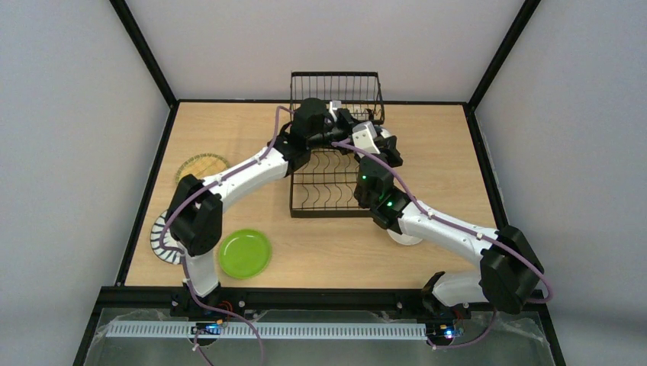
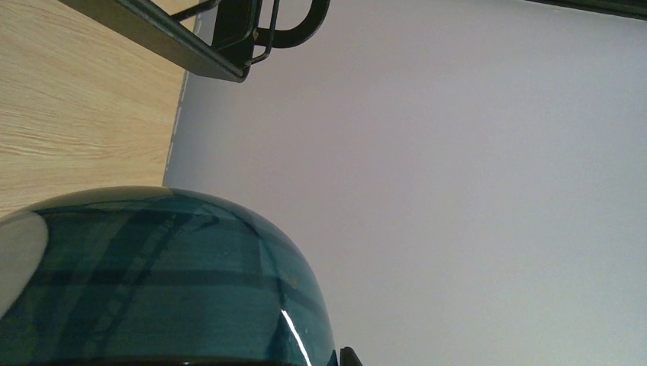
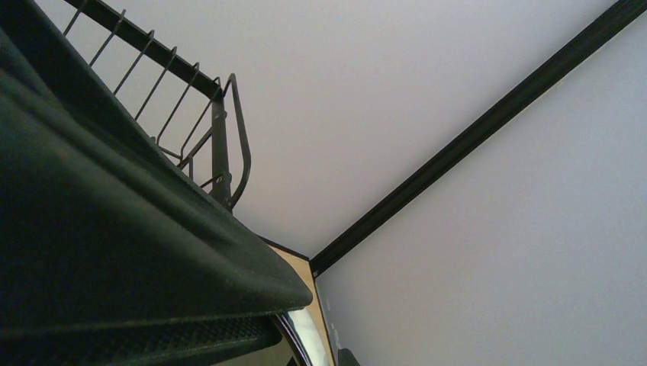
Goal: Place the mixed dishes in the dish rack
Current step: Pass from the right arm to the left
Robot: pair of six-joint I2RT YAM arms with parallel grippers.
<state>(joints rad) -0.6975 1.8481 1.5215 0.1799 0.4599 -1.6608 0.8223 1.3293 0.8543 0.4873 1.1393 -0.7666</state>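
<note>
Pale walls with black corner posts close in the table (image 1: 458,152) on three sides. At 12 o'clock the wall stands just behind the rack, so there is little room beyond it. The wood-look top is flat and smooth.

The rack (image 1: 336,90) sits at 12 o'clock from the arm bases. Its long axis runs 12 to 6, with the tall basket at the 12 end and the slotted base toward 6. No dish shows in the slots, though the arms cover part of them.

The loose dishes lie well apart from the rack:
- a woven plate (image 1: 201,166) at its 9 o'clock
- a striped plate (image 1: 159,242) and a green plate (image 1: 244,253) toward 8
- a white dish (image 1: 404,238) at 5, half under the right forearm

Both arms meet over the seam between basket and slots, the left reaching in from 8 and the right from 5. The left gripper (image 1: 347,120) is closed. Its camera has the bowl (image 2: 168,282) hard against the lens at 7 o'clock, glossy blue outside facing it, with a rack corner at 11. I judge that it pinches the bowl's wall, though the pads are hidden. The right gripper (image 1: 368,137), just beside the left at its 4 o'clock, is closed too, on what I cannot tell.

The left arm is the one nearer the bowl, and the slots lie below it toward 6. The coming move is probably the right gripper opening, with the bowl staying in the left. Two wrists crowding one spot is the hazard.
</note>
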